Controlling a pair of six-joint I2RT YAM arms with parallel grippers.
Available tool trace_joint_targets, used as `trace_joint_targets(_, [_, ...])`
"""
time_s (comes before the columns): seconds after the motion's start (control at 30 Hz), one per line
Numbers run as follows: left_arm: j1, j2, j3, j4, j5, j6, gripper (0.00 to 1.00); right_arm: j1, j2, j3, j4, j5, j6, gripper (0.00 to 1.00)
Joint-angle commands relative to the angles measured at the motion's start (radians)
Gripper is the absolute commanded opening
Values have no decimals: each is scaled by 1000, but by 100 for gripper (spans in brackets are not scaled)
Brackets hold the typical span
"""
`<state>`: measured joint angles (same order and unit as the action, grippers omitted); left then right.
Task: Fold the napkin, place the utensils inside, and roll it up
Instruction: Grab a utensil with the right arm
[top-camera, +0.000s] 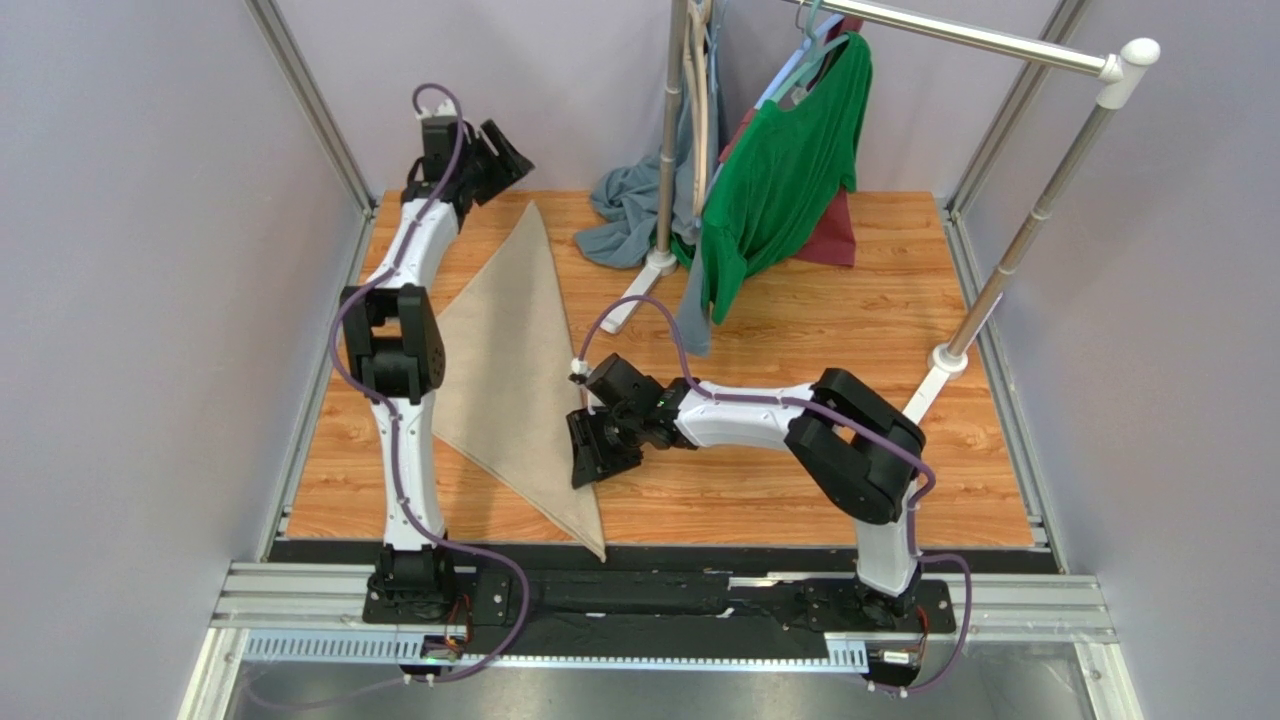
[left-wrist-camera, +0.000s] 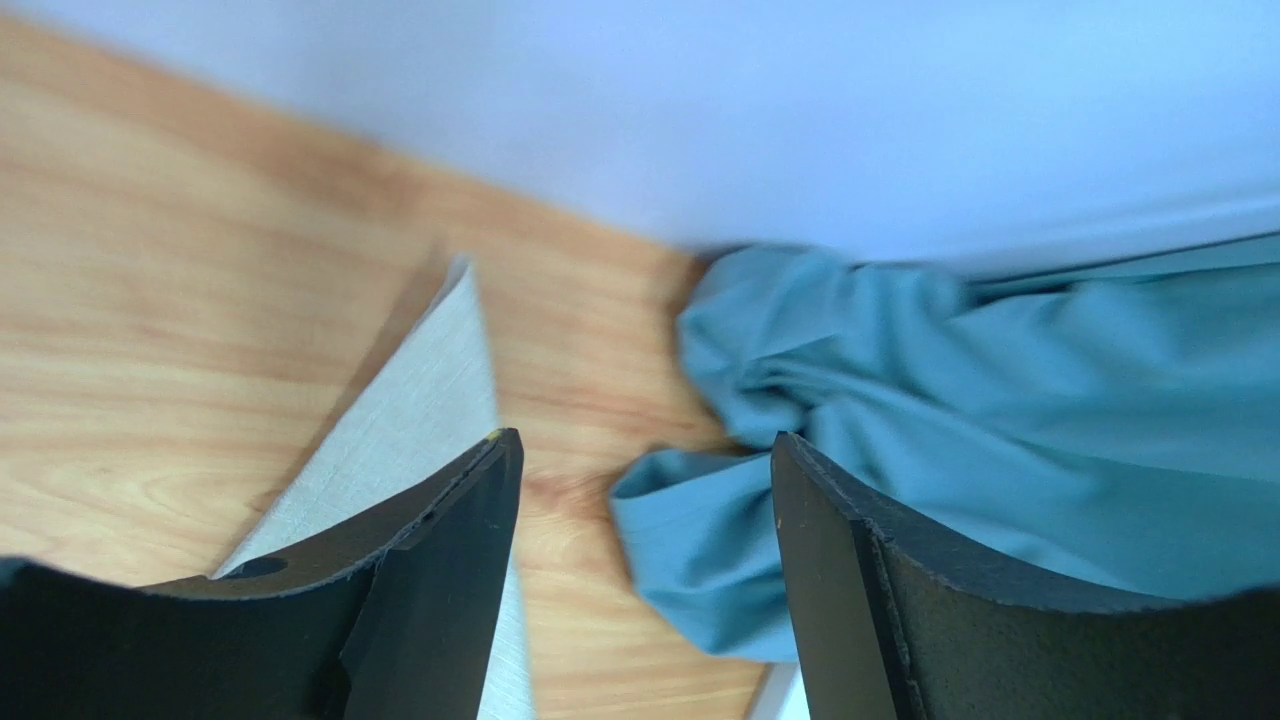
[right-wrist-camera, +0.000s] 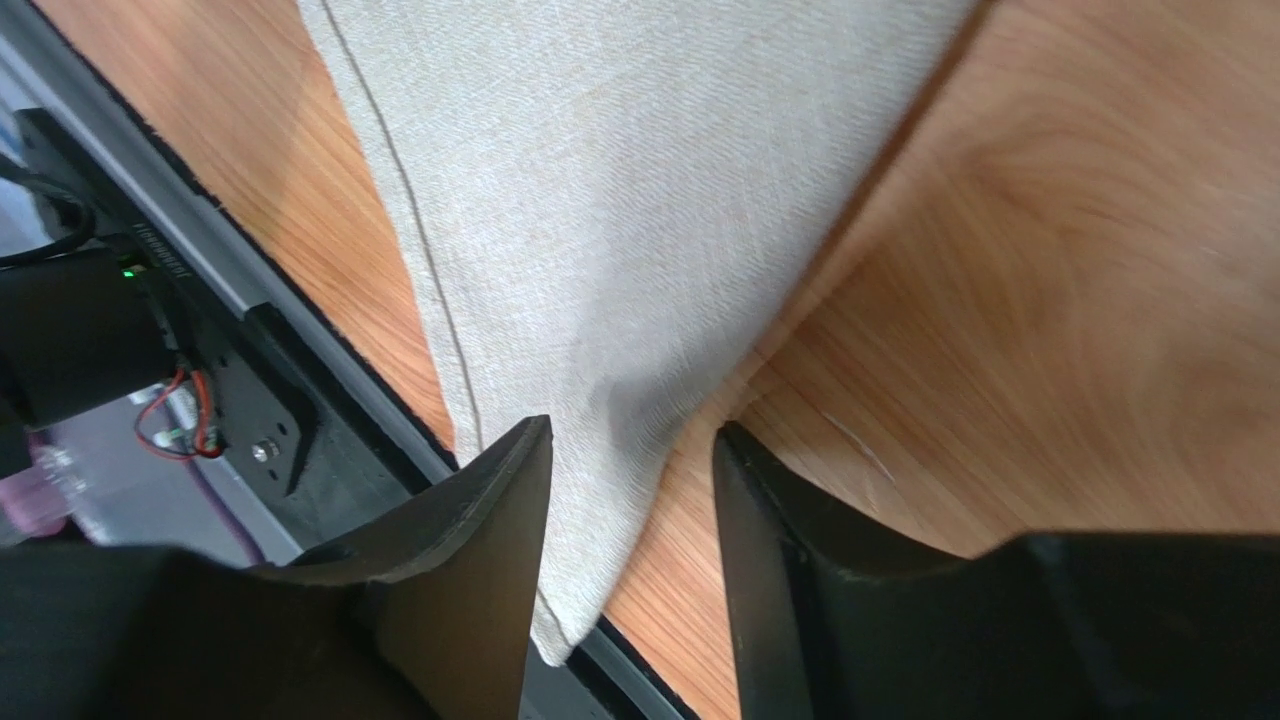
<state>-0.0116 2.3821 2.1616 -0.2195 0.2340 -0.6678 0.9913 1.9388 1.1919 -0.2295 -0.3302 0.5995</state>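
The large plain beige woven napkin (top-camera: 511, 375) lies flat on the wooden table (top-camera: 751, 495), folded into a long triangle. One sharp tip points to the far left corner of the table, and the other long point reaches down to the near edge, by the black rail. At the far tip, the left gripper (top-camera: 508, 162) hangs over the cloth with its two black fingers spread fairly wide. From its own camera, the left gripper (left-wrist-camera: 646, 450) has nothing between the fingers. The narrow pale tip of the napkin (left-wrist-camera: 406, 420) shows just beside the left finger, and the crumpled grey-blue cloth (left-wrist-camera: 977, 390) lies on the boards beyond the right one. The right gripper (top-camera: 589, 458) is low over the napkin's right-hand sloping edge, near the near point. In its wrist view, the right gripper (right-wrist-camera: 631, 435) has its fingers parted by a moderate gap. The edge of the napkin (right-wrist-camera: 646, 195) runs under that gap and lies slack on the wood, with neither finger pinching it. Further back, the grey-blue cloth (top-camera: 631, 210) is heaped at the foot of a metal clothes rack (top-camera: 669, 135). A green shirt (top-camera: 781, 180) hangs from the rack on a hanger.
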Motion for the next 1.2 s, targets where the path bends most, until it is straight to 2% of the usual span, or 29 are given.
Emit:
trace_joint_targets(0.0, [2, -208, -2, -52, -59, 108, 72, 1, -144, -18, -82, 143, -90, 49])
trace_joint_targets(0.13, [5, -311, -55, -129, -67, 163, 74, 1, -301, -95, -174, 276, -138, 50])
trace_joint_targets(0.2, [5, -384, -100, -150, -68, 191, 75, -6, -360, -139, -258, 409, -161, 51])
trace_joint_targets(0.37, [5, -544, -310, -184, -44, 209, 76, -107, -523, -227, -427, 669, -201, 54])
trace_joint_targets(0.43, [5, -628, -418, -185, -38, 212, 75, -152, -557, -265, -471, 710, -219, 54])
trace_joint_targets(0.57, [5, -750, -565, -205, -33, 256, 76, -281, -627, -284, -505, 744, -266, 54])
trace_joint_targets(0.7, [5, -840, -666, -231, 2, 290, 76, -373, -614, -275, -513, 747, -345, 53])
trace_joint_targets(0.73, [5, -847, -672, -254, 13, 286, 76, -402, -604, -270, -518, 747, -362, 50])
trace_joint_targets(0.87, [7, -877, -658, -285, 178, 280, 76, -433, -540, -232, -554, 723, -395, 44])
trace_joint_targets(1.17, [5, -969, -755, -256, 192, 274, 76, -513, -413, -215, -548, 597, -464, 44])
